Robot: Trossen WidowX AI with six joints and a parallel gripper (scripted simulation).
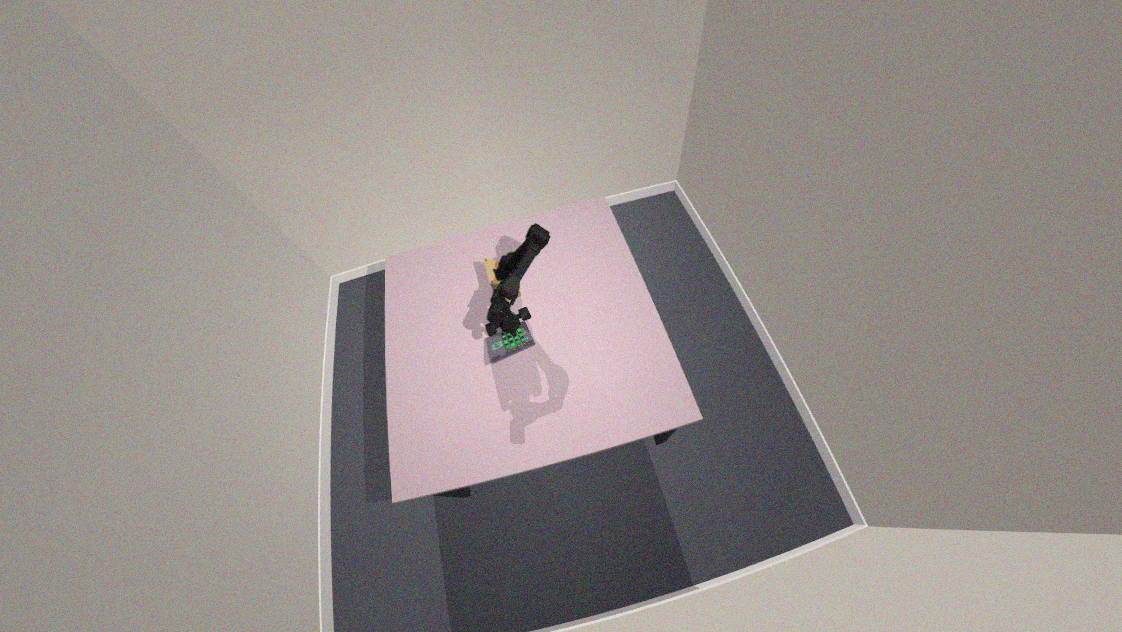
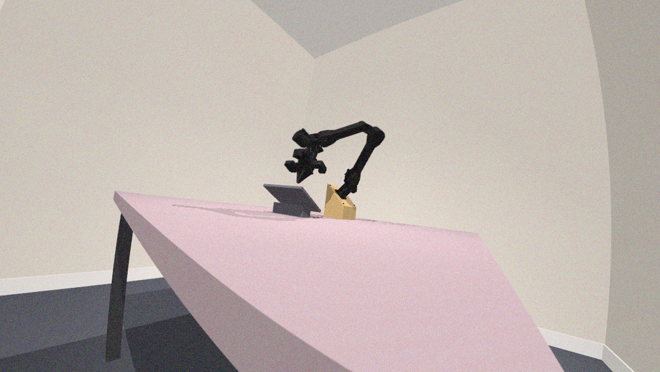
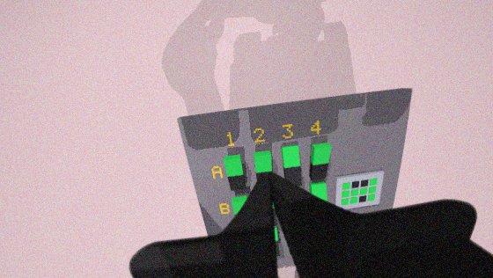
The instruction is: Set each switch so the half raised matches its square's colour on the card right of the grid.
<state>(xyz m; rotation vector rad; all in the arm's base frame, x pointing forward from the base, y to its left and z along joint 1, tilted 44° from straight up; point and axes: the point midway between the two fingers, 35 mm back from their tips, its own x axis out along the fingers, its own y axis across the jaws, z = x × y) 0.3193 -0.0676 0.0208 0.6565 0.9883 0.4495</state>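
The gripper [image 3: 269,178] hangs above the grey panel [image 3: 383,145] with its fingers pressed together and nothing held, its tips pointing at the near edge of the green half of the switch [image 3: 263,161] under column 2 in row A. To the arm's right of the switch grid, on the same panel, lies the small card [image 3: 359,189], mostly green squares with a few dark ones. Beyond the panel, the gripper's shadow falls on the pink tabletop [image 3: 88,88].

Your closed black gripper [image 3: 269,178] hides most of rows B and C on the grey switch panel [image 3: 378,145]; overhead, individual switches are too small to tell.
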